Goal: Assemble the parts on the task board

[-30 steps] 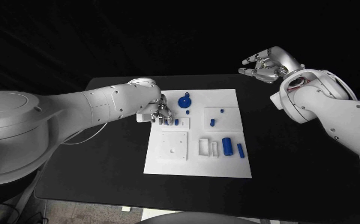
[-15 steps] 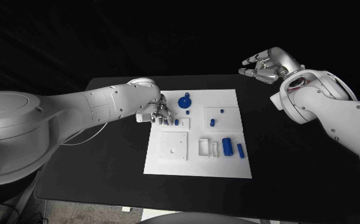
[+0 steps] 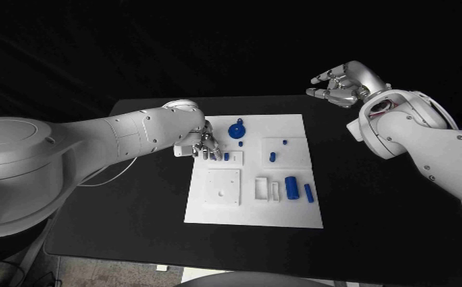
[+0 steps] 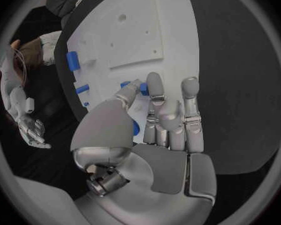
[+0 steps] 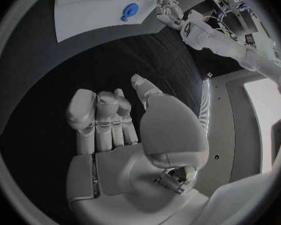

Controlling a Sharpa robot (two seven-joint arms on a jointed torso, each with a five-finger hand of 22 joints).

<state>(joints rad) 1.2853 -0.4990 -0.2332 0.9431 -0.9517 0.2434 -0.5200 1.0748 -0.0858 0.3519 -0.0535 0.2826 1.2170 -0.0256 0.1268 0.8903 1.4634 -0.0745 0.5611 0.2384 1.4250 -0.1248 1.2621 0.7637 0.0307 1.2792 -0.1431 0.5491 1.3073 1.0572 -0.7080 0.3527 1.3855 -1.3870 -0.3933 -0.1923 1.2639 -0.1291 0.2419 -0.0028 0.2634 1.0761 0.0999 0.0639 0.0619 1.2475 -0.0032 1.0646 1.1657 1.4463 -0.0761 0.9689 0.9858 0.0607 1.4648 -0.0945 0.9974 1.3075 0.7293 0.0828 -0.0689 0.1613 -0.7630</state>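
My left hand (image 3: 202, 144) on the task board (image 3: 252, 210), fingertips at a small blue part (image 4: 142, 87).
Left wrist view shows thumb and finger pinching that part; beyond the board's far corner my right hand (image 3: 342, 84) hovers, fingers curled, empty.

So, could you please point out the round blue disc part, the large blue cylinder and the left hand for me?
round blue disc part (image 3: 237, 130), head view, middle of the disc.
large blue cylinder (image 3: 292, 186), head view, middle of its side.
left hand (image 3: 204, 145), head view, middle of the hand above the board's left edge.
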